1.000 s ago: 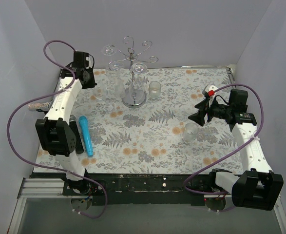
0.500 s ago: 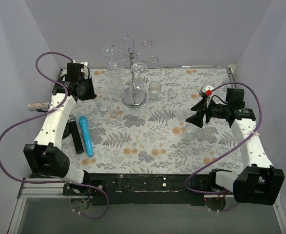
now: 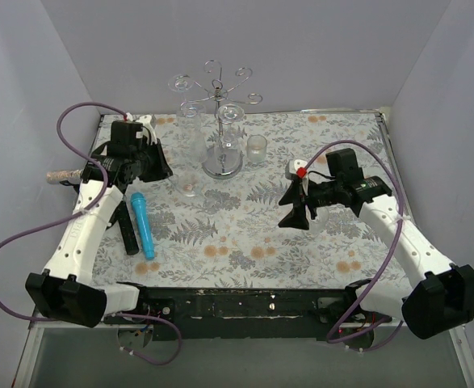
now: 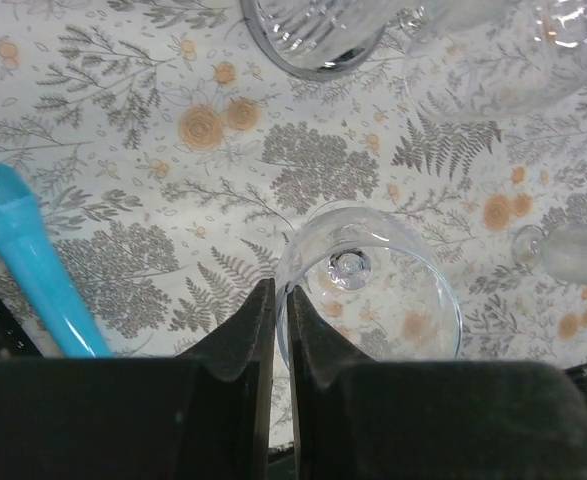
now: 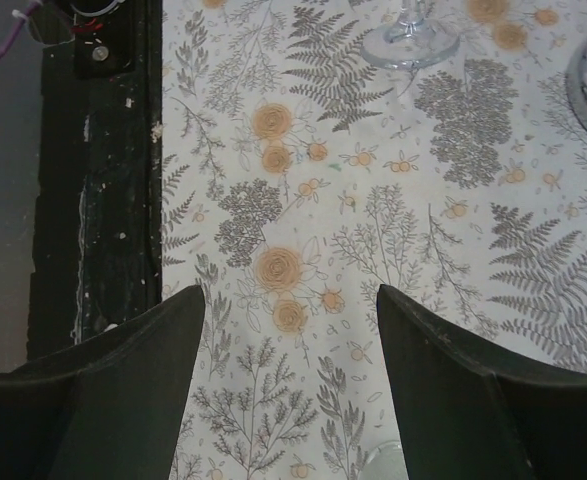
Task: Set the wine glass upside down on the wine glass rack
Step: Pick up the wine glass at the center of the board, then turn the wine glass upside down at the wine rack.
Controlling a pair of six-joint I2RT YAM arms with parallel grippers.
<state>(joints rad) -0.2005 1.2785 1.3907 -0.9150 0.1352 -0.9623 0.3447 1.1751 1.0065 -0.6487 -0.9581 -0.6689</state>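
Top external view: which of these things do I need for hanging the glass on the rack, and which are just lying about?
Job: wine glass, its rim gripped by the left pincer; wine glass rack.
Lying about: blue microphone; black stick beside it; small tumbler by the rack's base.

The top view sits high behind the arm bases, tilted down and forward across the whole bench [image 3: 245,234] to the back wall. The left wrist view looks almost straight down from close in, past the left hand [image 4: 281,292]. Its wine glass [image 4: 368,285] and blue microphone [image 4: 33,250] also show on the left of the top view. The right wrist view looks steeply down between the fingers of the right hand [image 5: 288,300], close to the cloth, and shares the bench's black front rail [image 5: 113,180] with the top view.
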